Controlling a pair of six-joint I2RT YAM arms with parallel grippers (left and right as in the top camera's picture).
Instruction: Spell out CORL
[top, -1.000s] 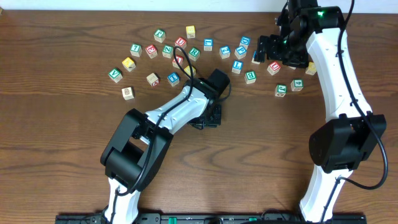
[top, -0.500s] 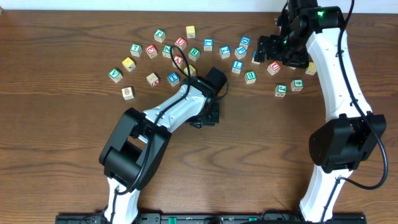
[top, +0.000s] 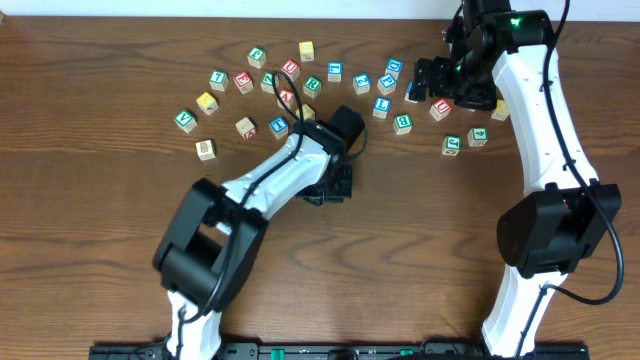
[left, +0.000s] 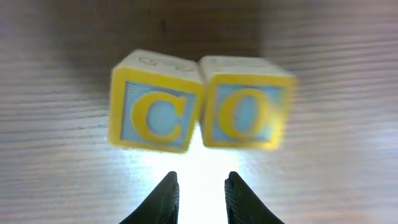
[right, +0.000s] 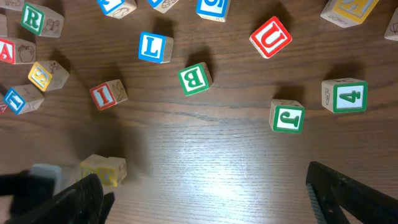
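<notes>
In the left wrist view, two yellow-faced cubes stand side by side on the wood, C (left: 155, 118) left of O (left: 245, 115), their sides touching. Just short of them my left gripper (left: 200, 180) hovers with its jaws a narrow gap apart and nothing between them. From overhead the left gripper (top: 335, 185) covers the pair. The right wrist view shows the white cube with green R (right: 32, 18), the one with blue L (right: 154, 46) and the yellow pair (right: 102, 169). Overhead, R (top: 312, 84) and L (top: 380, 104) lie in the scatter. My right gripper (right: 202, 186) is wide open and empty.
Several loose letter cubes lie across the far half of the table, among them red U (right: 270, 36), green B (right: 194, 79), green J (right: 287, 118), green 4 (right: 345, 94) and red I (right: 107, 94). The right gripper (top: 440, 80) hangs over the right end of the scatter.
The left arm's lower links have shifted slightly while its gripper stays over the same spot. The right arm and the scattered cubes have not moved.
</notes>
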